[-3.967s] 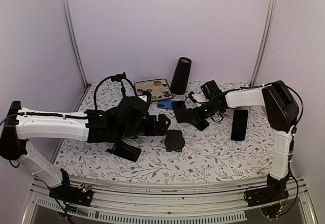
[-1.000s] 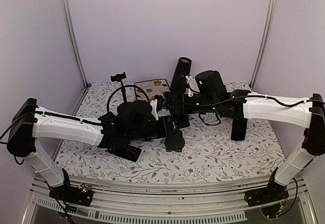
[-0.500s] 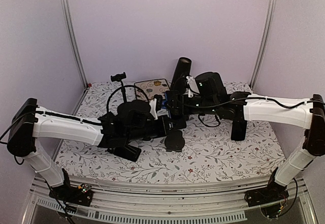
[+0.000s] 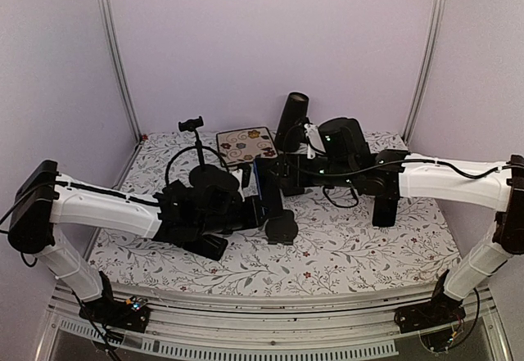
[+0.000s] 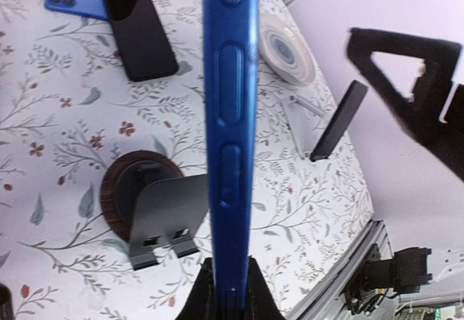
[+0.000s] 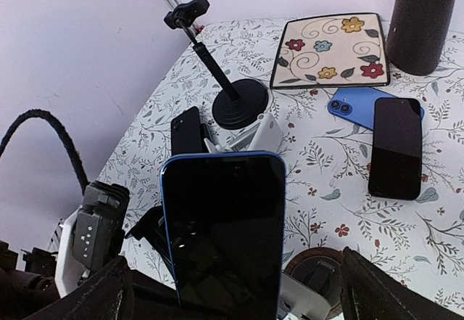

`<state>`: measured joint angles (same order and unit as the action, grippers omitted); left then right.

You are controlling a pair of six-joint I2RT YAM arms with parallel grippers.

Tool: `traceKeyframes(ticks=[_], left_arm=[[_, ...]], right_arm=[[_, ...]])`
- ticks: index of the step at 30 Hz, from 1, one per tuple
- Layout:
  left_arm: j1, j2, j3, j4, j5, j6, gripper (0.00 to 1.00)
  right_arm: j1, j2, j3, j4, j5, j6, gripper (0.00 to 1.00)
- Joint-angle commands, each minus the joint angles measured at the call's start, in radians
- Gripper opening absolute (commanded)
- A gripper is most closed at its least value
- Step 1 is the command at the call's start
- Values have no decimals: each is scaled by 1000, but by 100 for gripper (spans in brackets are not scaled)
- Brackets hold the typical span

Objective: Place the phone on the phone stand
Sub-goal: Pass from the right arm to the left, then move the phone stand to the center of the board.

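Over the flowered bench (image 4: 360, 246), the left gripper (image 5: 230, 302) has its jaws clenched on the bottom end of the blue phone (image 5: 230, 117), holding it upright on edge just beside the phone stand (image 5: 163, 207); the right gripper (image 4: 280, 173) faces the screen, jaws spread wide, holding nothing

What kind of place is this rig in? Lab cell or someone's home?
Probably an enclosed robot test cell, not a home: plain lilac walls on aluminium posts, a floral-covered table, and staged props like the blue phone and phone stand.
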<state>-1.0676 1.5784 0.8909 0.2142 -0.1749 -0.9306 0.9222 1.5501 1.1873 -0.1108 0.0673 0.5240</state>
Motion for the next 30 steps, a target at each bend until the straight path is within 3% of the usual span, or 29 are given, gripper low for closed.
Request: traceKeyframes(ticks=[1, 20, 30], left_arm=[[24, -83, -30, -65, -99, -6, 0], [49, -336, -116, -227, -287, 13, 0], [49, -361, -132, -225, -294, 12, 0]], right_arm=[[6, -46, -32, -26, 71, 3, 99], [125, 233, 14, -220, 342, 186, 99], [155, 369, 175, -334, 455, 256, 99]])
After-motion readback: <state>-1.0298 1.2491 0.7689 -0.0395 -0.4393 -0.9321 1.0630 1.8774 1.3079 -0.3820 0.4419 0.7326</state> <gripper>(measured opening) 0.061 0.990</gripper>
